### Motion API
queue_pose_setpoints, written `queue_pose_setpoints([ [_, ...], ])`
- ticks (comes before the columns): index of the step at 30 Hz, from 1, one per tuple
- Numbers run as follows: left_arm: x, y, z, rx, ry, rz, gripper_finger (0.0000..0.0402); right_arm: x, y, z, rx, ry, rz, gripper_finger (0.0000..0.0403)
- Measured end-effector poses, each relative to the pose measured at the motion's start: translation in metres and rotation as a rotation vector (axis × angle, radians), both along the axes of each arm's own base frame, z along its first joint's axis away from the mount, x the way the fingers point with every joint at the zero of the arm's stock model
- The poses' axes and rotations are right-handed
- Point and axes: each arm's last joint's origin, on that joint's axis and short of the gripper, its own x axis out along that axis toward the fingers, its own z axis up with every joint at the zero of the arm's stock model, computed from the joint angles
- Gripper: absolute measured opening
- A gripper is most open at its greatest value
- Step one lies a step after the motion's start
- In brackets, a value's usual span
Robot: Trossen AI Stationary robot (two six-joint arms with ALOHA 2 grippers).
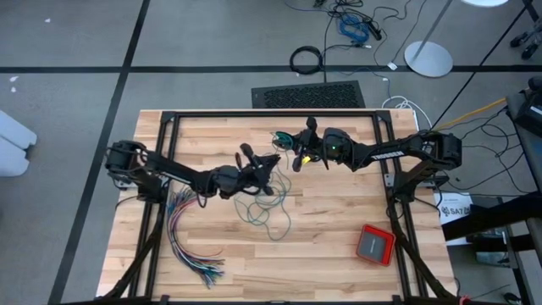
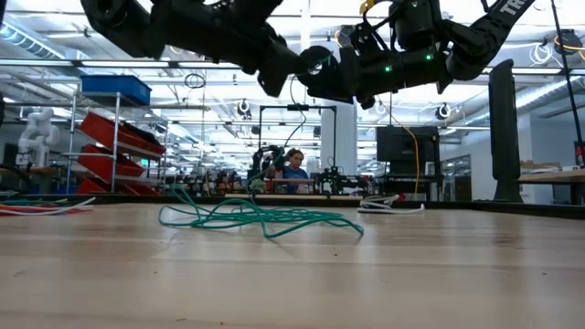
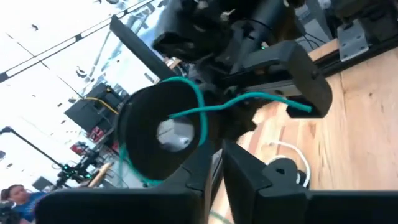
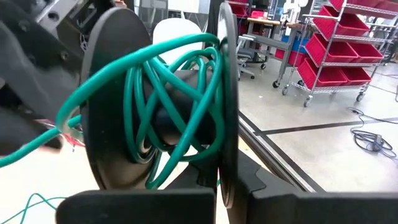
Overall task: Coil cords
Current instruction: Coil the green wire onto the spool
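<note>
Coloured wire bundle (image 1: 188, 241) is fanned well to the left of the loose cord pile, untouched. My left gripper (image 1: 269, 166) hangs above the table just up-left of the pile, fingers nearly together, holding none of the teal-green cord (image 1: 269, 212) — the left wrist view shows the free cord end (image 3: 297, 106) poking out past a black disc.

The rest of the teal cord lies slack on the wood, tangled loops in the low view (image 2: 260, 217), directly below both grippers. A dark cord seems mixed into the pile; I can't separate it out.

Just right of my left gripper, my right gripper (image 1: 298, 157) is clamped shut on the spool (image 4: 161, 106), several teal turns already wound between its two flanges.

Step in hand, as I judge it: winding teal cord onto the spool, partway — most of the length is on the table. Next move calls for feeding the strand around the hub with tension kept, without pulling the pile into a knot.

Red box (image 1: 375, 244) sits well right of the pile.
</note>
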Motion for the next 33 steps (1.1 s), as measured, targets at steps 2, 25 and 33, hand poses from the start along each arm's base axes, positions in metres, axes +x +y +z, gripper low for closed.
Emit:
queue_pose_setpoints([
  [2,0.005,-0.001,-0.003,0.005,0.010,-0.001,0.0063,0.000,0.000,0.000,0.000,-0.001,0.000,0.0000],
  [25,0.017,0.006,-0.005,0.045,0.030,0.009,0.0102,0.000,0.000,0.001,0.008,-0.014,0.000,0.0000],
  [33,0.036,0.004,-0.017,0.084,0.083,-0.001,0.0102,0.000,0.000,0.002,0.019,-0.024,0.003,0.0000],
])
